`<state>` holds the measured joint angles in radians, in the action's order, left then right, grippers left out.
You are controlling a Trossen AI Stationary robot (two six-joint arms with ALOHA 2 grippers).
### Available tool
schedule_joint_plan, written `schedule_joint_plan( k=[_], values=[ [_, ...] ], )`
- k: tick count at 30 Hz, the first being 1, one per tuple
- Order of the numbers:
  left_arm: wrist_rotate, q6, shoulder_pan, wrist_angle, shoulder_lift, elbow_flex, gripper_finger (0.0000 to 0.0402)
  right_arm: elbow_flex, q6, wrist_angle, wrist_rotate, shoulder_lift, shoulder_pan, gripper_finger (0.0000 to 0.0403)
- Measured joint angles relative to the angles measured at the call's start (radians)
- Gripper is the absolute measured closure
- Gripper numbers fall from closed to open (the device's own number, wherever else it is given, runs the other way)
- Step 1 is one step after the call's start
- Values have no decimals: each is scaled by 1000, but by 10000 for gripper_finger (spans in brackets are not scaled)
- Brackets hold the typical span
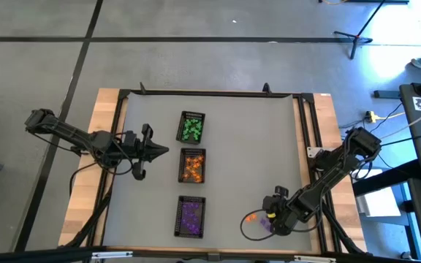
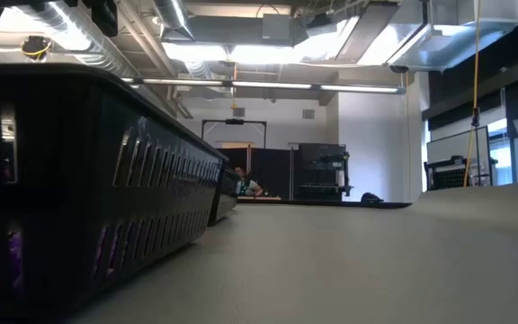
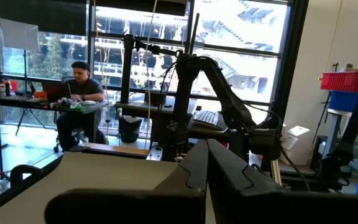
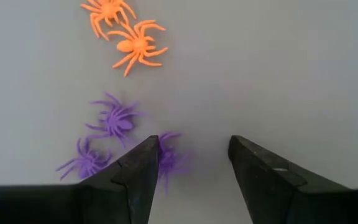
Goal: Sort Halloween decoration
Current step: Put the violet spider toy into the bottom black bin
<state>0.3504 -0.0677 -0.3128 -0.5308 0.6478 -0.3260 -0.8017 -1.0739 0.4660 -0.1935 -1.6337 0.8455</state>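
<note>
On the table, most spiders were already sorted.
Green, orange and purple trays (image 1: 191, 218) looked full; a few orange spiders (image 4: 136, 45) and purple spiders (image 4: 114, 118) lay loose under the half-open, empty right gripper (image 4: 191, 162). The left gripper (image 1: 161, 151) waited, pinched shut.

Spiders (image 4: 137, 45) showing orange, others (image 4: 114, 119) purple; trays (image 1: 191, 164) showing black mesh; bench (image 1: 254, 146) showing plain grey, wooden edges.
</note>
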Motion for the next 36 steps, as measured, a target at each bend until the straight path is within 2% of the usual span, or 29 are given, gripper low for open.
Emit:
schedule_joint_plan(
  k=[11, 15, 23, 30, 36],
  values=[
    [0, 0, 0, 0, 0, 0, 401, -95, -4, 216, -109, -5, -44, 201],
    [0, 0, 0, 0, 0, 0, 401, -120, 4, 265, -108, -5, -80, 201],
    [0, 0, 0, 0, 0, 0, 401, -128, -12, 207, -5, -5, -79, 201],
    [0, 0, 0, 0, 0, 0, 401, -128, -72, 217, -30, -35, -26, 201],
    [0, 0, 0, 0, 0, 0, 401, -123, -73, 212, -46, -80, -28, 201]
  ],
)
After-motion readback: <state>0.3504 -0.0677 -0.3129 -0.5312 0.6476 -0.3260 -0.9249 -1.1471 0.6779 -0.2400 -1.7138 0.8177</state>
